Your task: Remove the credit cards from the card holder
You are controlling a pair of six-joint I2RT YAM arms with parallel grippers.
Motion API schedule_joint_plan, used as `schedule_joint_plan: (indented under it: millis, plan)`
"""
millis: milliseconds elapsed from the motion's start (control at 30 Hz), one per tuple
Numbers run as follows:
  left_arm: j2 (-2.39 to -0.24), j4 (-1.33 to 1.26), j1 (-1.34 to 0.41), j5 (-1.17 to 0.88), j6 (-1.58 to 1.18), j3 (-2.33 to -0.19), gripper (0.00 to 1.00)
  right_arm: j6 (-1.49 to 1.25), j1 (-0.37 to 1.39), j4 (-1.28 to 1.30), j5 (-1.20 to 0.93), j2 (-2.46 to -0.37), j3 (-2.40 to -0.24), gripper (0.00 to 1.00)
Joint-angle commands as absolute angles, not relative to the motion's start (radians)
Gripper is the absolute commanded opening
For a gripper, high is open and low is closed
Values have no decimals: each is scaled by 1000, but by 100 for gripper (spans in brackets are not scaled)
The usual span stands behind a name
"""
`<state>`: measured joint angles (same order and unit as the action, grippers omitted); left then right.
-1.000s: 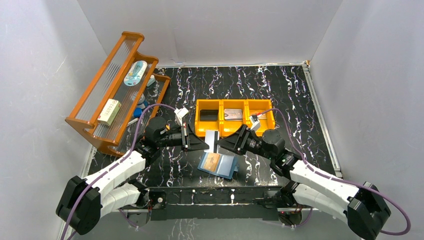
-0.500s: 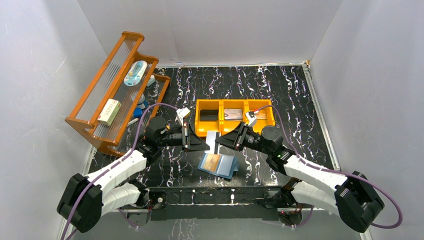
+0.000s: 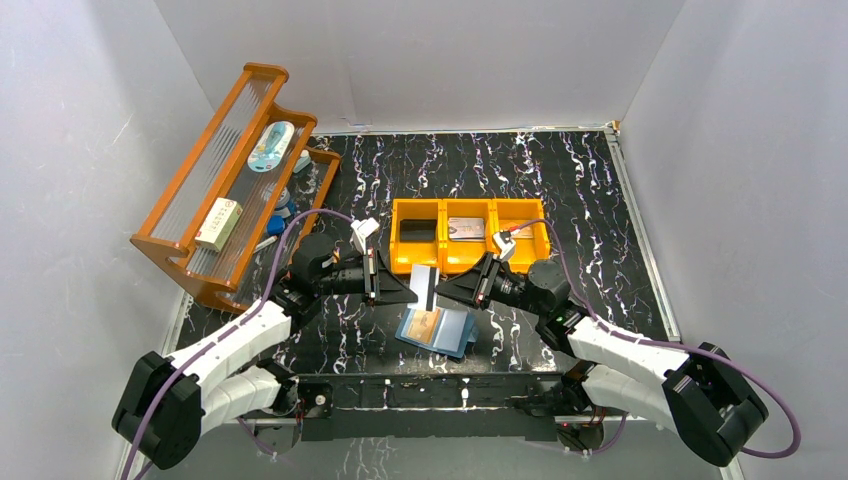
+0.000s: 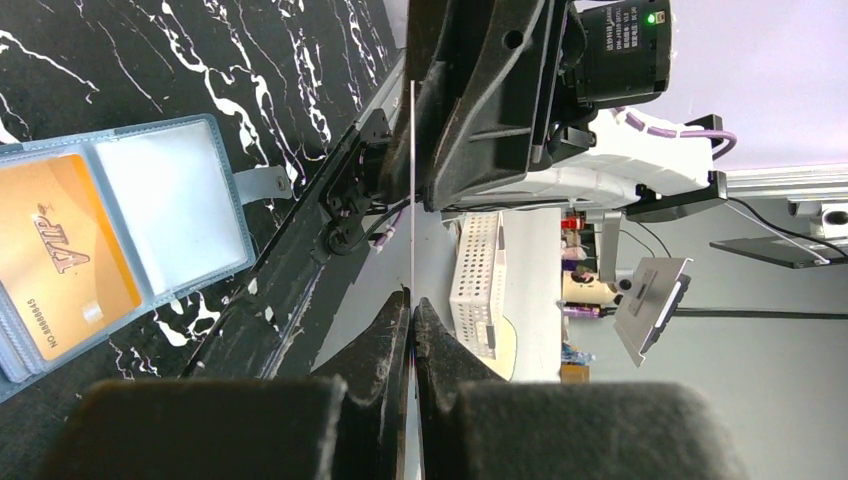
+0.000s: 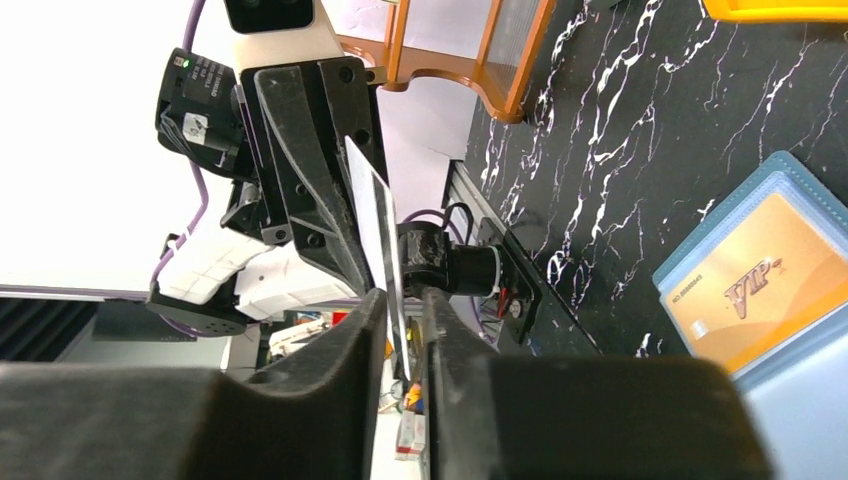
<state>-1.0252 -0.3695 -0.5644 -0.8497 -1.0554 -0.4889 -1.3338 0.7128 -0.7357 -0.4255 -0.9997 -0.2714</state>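
The teal-blue card holder (image 3: 455,333) lies open on the table near the front edge, with an orange-tan credit card (image 3: 426,322) in its left pocket. My left gripper (image 3: 413,291) is shut on a greyish credit card (image 3: 425,285) and holds it upright above the holder. The left wrist view shows this card edge-on (image 4: 411,200) between the closed fingers. My right gripper (image 3: 440,290) faces the left one. In the right wrist view its jaws (image 5: 405,300) stand on either side of the card (image 5: 372,210) with small gaps. The holder also shows there (image 5: 810,400).
An orange three-compartment bin (image 3: 470,262) stands just behind the grippers, with dark and silvery items in it. A wooden tiered rack (image 3: 215,190) with small items stands at the left. Grey walls close in on the left, right and back.
The right gripper shifted slightly back and forth at the card's right edge. The left gripper kept hold of the upright card. The card holder has not moved.
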Motion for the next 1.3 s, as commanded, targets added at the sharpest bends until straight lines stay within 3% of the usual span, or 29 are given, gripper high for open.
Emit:
schedule_joint_plan:
  millis: [0, 200, 533, 667, 900, 1000, 1267]
  plan:
    - [-1030, -439, -561, -896, -1084, -520, 0, -1339, 708, -818, -441, -996, -275, 33]
    - [-1031, -486, -560, -907, -1112, -505, 0, -1342, 707, -840, -453, -1024, -282, 40]
    - [-1059, -523, -561, -927, -1126, -490, 0, -1370, 707, -985, -503, -1107, -292, 33]
    - [-1061, -524, -560, -928, -1127, -486, 0, -1377, 708, -1019, -509, -1129, -292, 28]
    - [-1067, -494, -560, -933, -1103, -490, 0, -1375, 709, -1013, -496, -1111, -278, 7]
    - [-1056, -371, -561, -903, -1029, -521, 15, -1353, 709, -959, -487, -1092, -281, 1]
    - [-1000, 5, -561, -723, -818, -636, 76, -1275, 707, -688, -390, -983, -287, 0]
